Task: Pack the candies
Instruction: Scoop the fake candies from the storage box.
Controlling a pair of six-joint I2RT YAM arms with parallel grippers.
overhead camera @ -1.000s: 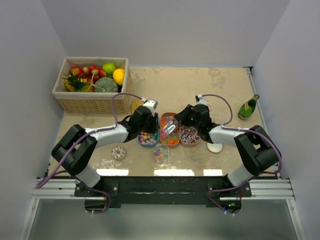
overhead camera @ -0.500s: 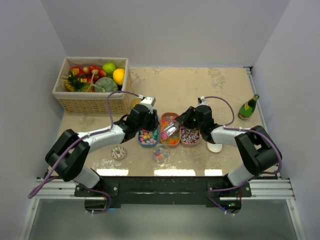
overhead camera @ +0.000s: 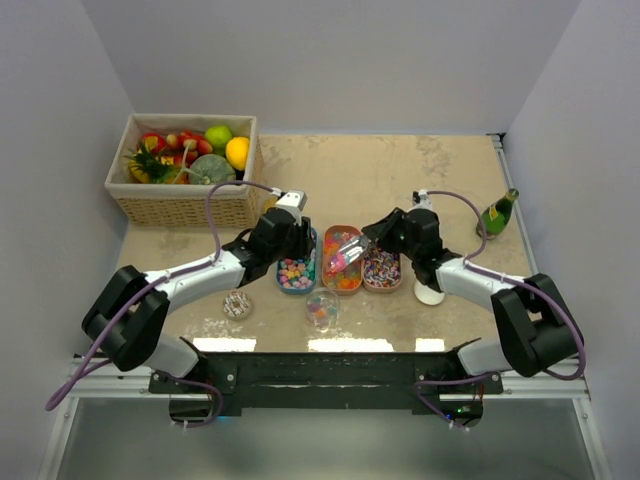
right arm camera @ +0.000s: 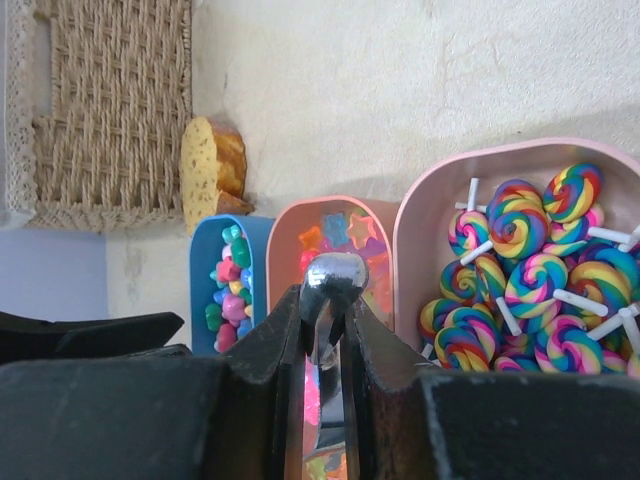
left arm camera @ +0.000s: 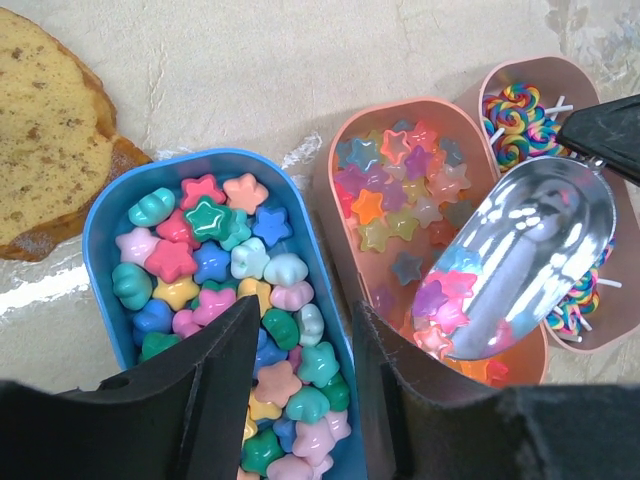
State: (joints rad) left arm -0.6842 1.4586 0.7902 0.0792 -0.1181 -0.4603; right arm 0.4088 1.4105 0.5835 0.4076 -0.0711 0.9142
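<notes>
Shows the candies (left arm camera: 215,255) sorted in three oval trays side by side near the middle of the worktop (overhead camera: 400,170). In the blue tray (left arm camera: 95,240) on the left, opaque pastel stars (left arm camera: 170,260); in the salmon tray (left arm camera: 328,180) in the middle, translucent gummy stars (left arm camera: 400,190); in the pink tray (right arm camera: 405,250) on the right, swirled lollipops (right arm camera: 530,275) on short white sticks. Grips the handle of a shiny metal scoop (left arm camera: 530,250) with the right gripper (right arm camera: 322,300), jaws closed on it from both sides. Holds the bowl of the scoop over the salmon tray, on the side next to the pink tray, with a few pink, purple and blue gummy stars inside. Hangs the left gripper (left arm camera: 303,310) over the right part of the blue tray, jaws apart and holding nothing, the right rim of the tray visible between the two fingers; cannot tell whether touching the rim or just above it. In front of the trays, toward the arms, a small clear cup (overhead camera: 321,308) with some mixed candies inside. Left of the cup, a sprinkled donut (overhead camera: 237,304). Near the far end of the blue tray, a slice of cake (left arm camera: 50,130), and behind it, in the far left corner, a wicker basket (overhead camera: 180,208) full of fruits (overhead camera: 190,150). Near the right edge, a small green bottle (overhead camera: 497,213). Beside the pink tray, a white object (overhead camera: 430,294), partly hidden by the right arm and not clear enough to name.
</notes>
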